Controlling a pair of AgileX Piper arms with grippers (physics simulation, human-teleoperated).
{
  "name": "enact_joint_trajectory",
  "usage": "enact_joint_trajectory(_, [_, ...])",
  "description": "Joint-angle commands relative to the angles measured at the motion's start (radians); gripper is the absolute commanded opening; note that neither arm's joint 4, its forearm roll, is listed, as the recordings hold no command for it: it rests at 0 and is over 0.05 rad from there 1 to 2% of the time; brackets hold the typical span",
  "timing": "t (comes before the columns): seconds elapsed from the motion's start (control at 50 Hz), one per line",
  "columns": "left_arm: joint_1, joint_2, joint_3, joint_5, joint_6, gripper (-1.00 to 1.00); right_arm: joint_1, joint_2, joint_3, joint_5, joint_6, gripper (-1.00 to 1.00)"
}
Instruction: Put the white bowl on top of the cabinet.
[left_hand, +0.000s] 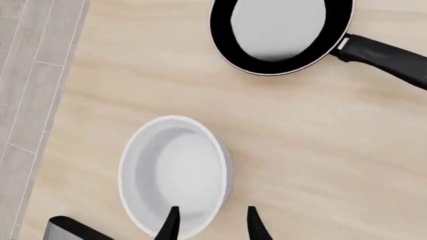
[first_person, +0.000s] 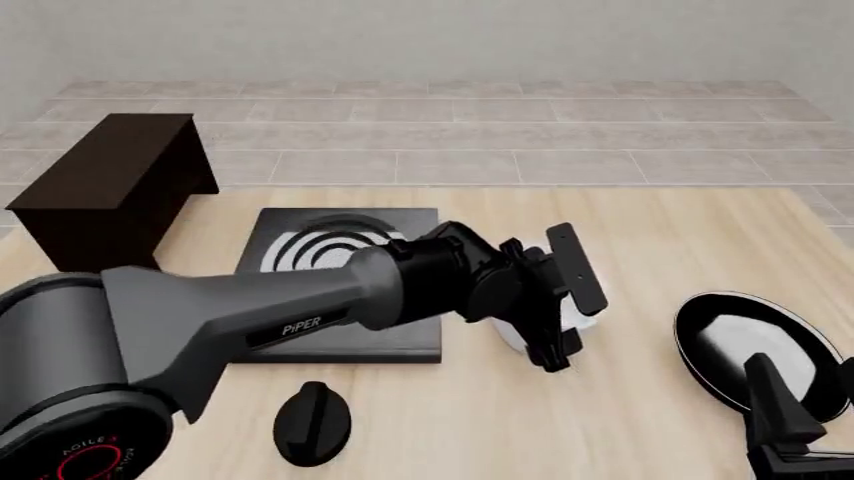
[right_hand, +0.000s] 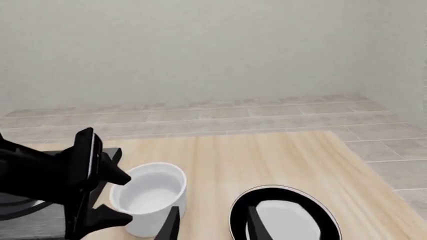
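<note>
Glossy round white bowl (left_hand: 175, 175) on pale wood-grain table (left_hand: 300, 150); boxy dark cabinet (first_person: 114, 185).

Even, bright, diffuse light fills all three rendered views, with no clear source. Shadows are faint: a soft smudge beside the deep glossy white bowl (left_hand: 175, 175) on the pale wooden table (left_hand: 320, 150). Focus is sharp throughout, without glare or edge distortion.

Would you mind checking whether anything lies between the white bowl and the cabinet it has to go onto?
The black stove plate lies flat on the table between the white bowl and the cabinet. Being low, it probably won't block a lifted carry. The left gripper is already at the bowl.
</note>
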Motion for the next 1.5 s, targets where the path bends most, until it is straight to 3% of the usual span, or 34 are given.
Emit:
enact_joint_trajectory(0.02, [0.018,0.041,-0.031,0.007,0.031,1.0,-0.001,0.001,0.0,0.0,0.001,1.0])
enact_joint_trajectory(0.24, [-0.013,0.05,-0.023,0.008,0.029,1.0,-0.001,0.005,0.0,-0.002,0.003,1.0])
enact_joint_trajectory(0.82, [0.004,0.155,-0.039,0.011,0.014,1.0,-0.005,0.002,0.0,0.0,0.006,1.0])
enact_joint_trajectory(0.86, [0.003,0.167,-0.025,0.012,0.041,1.0,-0.005,0.004,0.0,-0.001,0.007,1.0])
enact_joint_trajectory(1.14, [0.033,0.167,-0.061,0.05,0.046,1.0,-0.007,0.001,0.0,0.0,0.009,1.0])
enact_joint_trajectory(1.28, [-0.003,0.138,-0.038,0.064,0.043,1.0,-0.007,0.001,0.0,0.0,0.009,1.0])
enact_joint_trajectory(1.3, [-0.004,0.131,-0.039,0.064,0.047,-1.0,-0.006,0.001,0.0,0.0,0.009,1.0])
enact_joint_trajectory(1.5, [0.047,0.099,-0.064,0.053,0.135,-1.0,-0.006,0.002,0.0,0.0,0.01,1.0])
